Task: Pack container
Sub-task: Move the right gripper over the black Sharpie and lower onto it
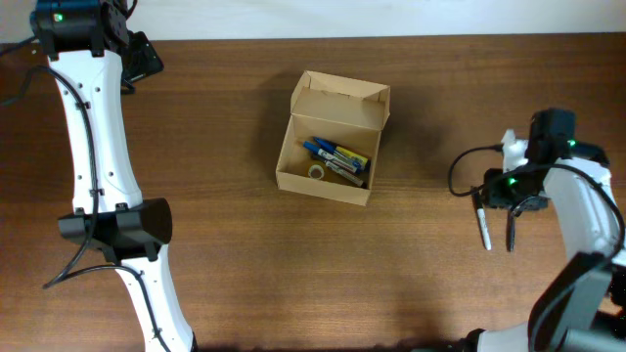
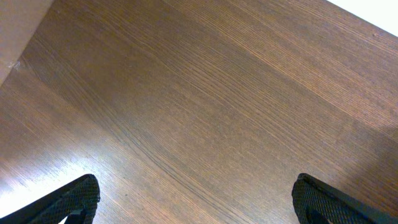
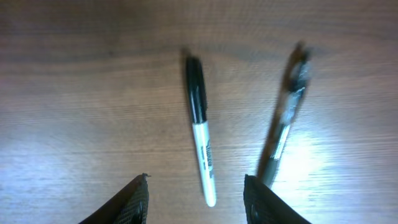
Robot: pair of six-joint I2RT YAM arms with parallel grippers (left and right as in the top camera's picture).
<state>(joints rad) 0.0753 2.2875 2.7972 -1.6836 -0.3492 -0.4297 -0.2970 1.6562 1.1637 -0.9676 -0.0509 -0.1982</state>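
One container [image 1: 319, 188], long axis left-right

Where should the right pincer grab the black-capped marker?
On the white barrel, mid-length, from straight above. The marker lies flat on the table, framed by the open right pincer. A second pen lies close beside it, so stay centred.

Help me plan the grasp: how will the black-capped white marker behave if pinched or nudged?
The marker looks rigid and round, so a nudge could roll it on the table. Its slim barrel may slip unless pinched squarely.
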